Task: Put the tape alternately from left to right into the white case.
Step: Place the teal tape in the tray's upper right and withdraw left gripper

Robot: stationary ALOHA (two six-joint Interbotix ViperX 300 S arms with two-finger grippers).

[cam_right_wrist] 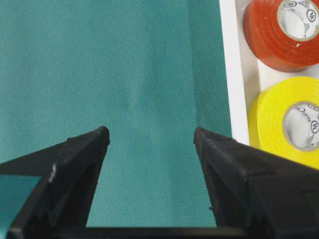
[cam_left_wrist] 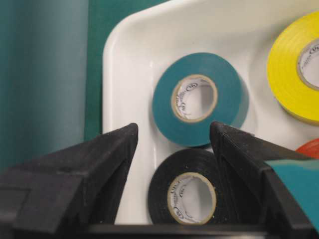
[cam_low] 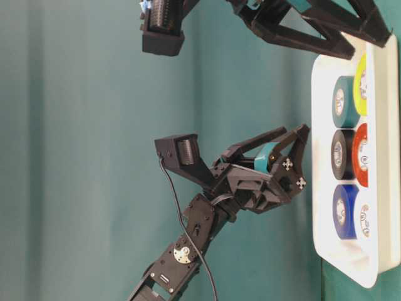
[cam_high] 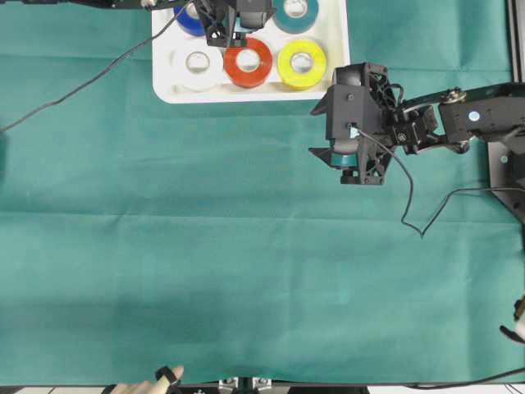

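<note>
A green cloth (cam_high: 246, 279) covers the desk. At the far edge of the overhead view sits the white case (cam_high: 332, 86), a shallow tray with a raised rim. All six tape rolls lie flat inside it, in two rows of three. The near row, left to right from overhead, holds the white roll (cam_high: 198, 66), the red-orange roll (cam_high: 248, 62) and the yellow roll (cam_high: 301, 64). The far row holds the blue roll (cam_high: 188, 22), the black roll (cam_left_wrist: 187, 191) and the teal roll (cam_high: 295, 14). From overhead the black roll is hidden under the left arm; the left wrist view shows it touching the teal roll, which lies near a rounded corner of the case.

The left gripper (cam_left_wrist: 172, 144) hangs over the middle of the case, its jaws spread wide to either side of the black roll and holding nothing. The roll rests on the case floor between them.

The right gripper (cam_right_wrist: 149, 144) hovers over bare cloth just beside the case's near edge, near the yellow roll. Its jaws are also spread wide and empty. A black cable (cam_high: 410, 197) loops from this arm across the cloth.

Part of a person's hand (cam_high: 152, 382) shows at the near edge of the overhead view.
</note>
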